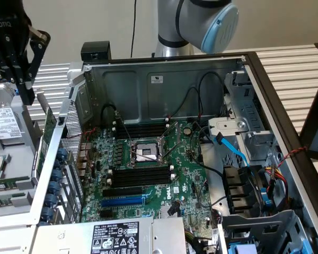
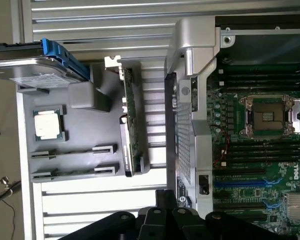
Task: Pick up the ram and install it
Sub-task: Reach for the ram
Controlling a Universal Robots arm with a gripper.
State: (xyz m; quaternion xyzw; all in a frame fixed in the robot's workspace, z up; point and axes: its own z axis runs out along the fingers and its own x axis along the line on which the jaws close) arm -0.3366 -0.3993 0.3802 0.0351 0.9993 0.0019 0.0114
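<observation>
Two ram sticks stand on edge in the grey parts tray (image 2: 85,125), one (image 2: 72,152) beside the other (image 2: 72,173). In the exterior view they (image 1: 1,186) lie at the exterior view's left, outside the computer case. My black gripper (image 1: 27,95) hangs above that tray, well clear of the sticks, its fingers together and holding nothing. The wrist view has the fingertips (image 2: 165,200) between the tray and the case wall. Inside the case, long black memory slots (image 1: 140,177) with white end clips lie on either side of the processor socket (image 1: 143,152).
The tray also carries a hard drive (image 2: 37,75) with blue rails, a loose processor chip (image 2: 47,124) and an upright expansion card (image 2: 130,135). The case's perforated side wall (image 1: 69,159) stands between tray and motherboard. Cables, a blue slot (image 1: 124,201) and the power supply (image 1: 116,235) crowd the case.
</observation>
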